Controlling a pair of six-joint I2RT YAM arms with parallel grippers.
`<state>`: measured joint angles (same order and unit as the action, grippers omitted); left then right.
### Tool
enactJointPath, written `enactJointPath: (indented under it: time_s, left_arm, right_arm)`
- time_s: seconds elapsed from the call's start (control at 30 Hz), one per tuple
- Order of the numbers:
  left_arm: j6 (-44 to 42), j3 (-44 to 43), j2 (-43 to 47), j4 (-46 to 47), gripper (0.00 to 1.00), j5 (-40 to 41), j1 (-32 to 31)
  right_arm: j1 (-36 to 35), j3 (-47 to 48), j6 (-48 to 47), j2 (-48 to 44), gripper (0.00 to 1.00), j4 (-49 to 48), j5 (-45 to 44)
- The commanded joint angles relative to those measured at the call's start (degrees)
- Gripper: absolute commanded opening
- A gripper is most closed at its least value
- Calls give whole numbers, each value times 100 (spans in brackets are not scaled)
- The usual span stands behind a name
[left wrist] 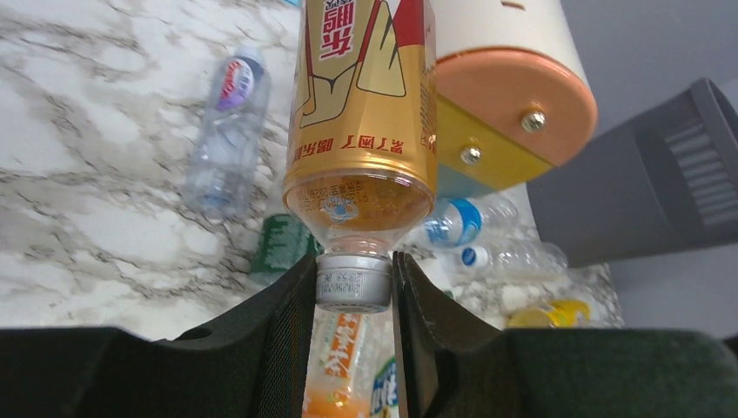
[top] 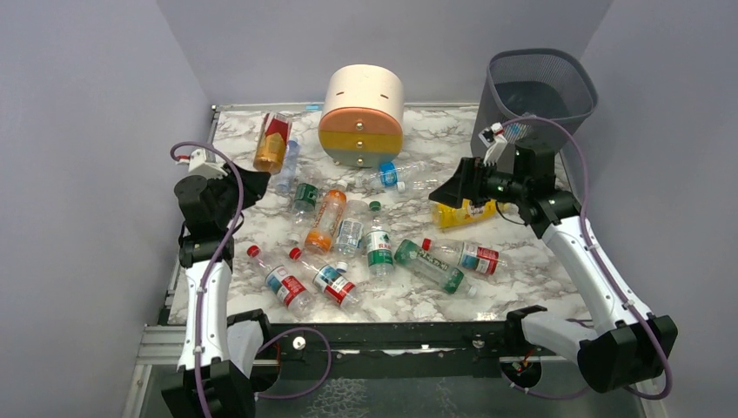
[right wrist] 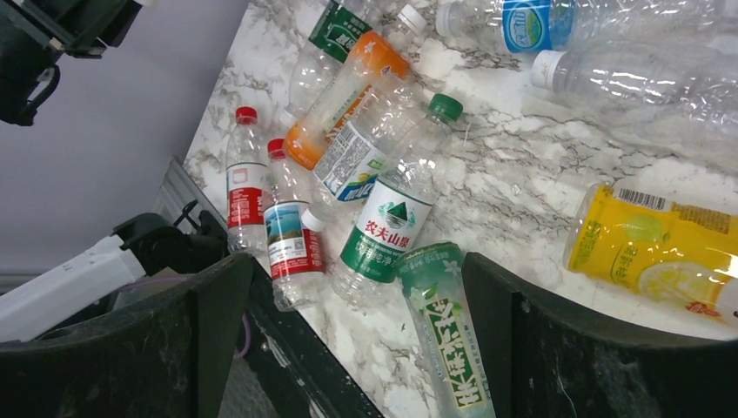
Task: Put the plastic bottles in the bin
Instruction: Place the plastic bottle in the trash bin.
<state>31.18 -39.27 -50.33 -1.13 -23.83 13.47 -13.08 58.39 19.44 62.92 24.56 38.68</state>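
My left gripper (left wrist: 352,283) is shut on the grey cap of an amber bottle (left wrist: 365,104) with a gold and red label. The same bottle (top: 271,142) sticks out from that gripper (top: 259,178) toward the far left of the table. My right gripper (top: 448,187) hangs open and empty above the table, next to a yellow bottle (top: 466,213). Below its open jaws (right wrist: 355,266) lie a pale green bottle (right wrist: 444,331) and a green-labelled clear bottle (right wrist: 387,226). Several more plastic bottles lie mid-table, such as an orange one (top: 327,219). The dark mesh bin (top: 540,91) stands at the far right corner.
A round cream, orange and yellow drawer unit (top: 362,115) stands at the back centre, with clear blue-capped bottles (top: 400,174) beside it. Grey walls close in on three sides. The table's near metal edge (top: 392,331) runs between the arm bases.
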Motion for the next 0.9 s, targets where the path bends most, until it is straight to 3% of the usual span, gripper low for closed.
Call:
enactJointPath:
  time_s: [0.0, 0.33, 0.6, 0.87]
  left_arm:
    - [284, -21, 398, -539, 19, -997, -9]
    - [1316, 318, 925, -59, 17, -1907, -298]
    - [1864, 604, 955, 518, 17, -2179, -697]
    - [2413, 599, 943, 1018, 17, -2287, -844]
  right_arm:
    - [-37, -139, 66, 38, 94, -82, 373]
    - [-37, -470, 605, 123, 96, -816, 960]
    - [-37, -911, 1797, 251, 97, -2358, 1567]
    - [-34, -891, 2093, 225, 98, -2569, 1593]
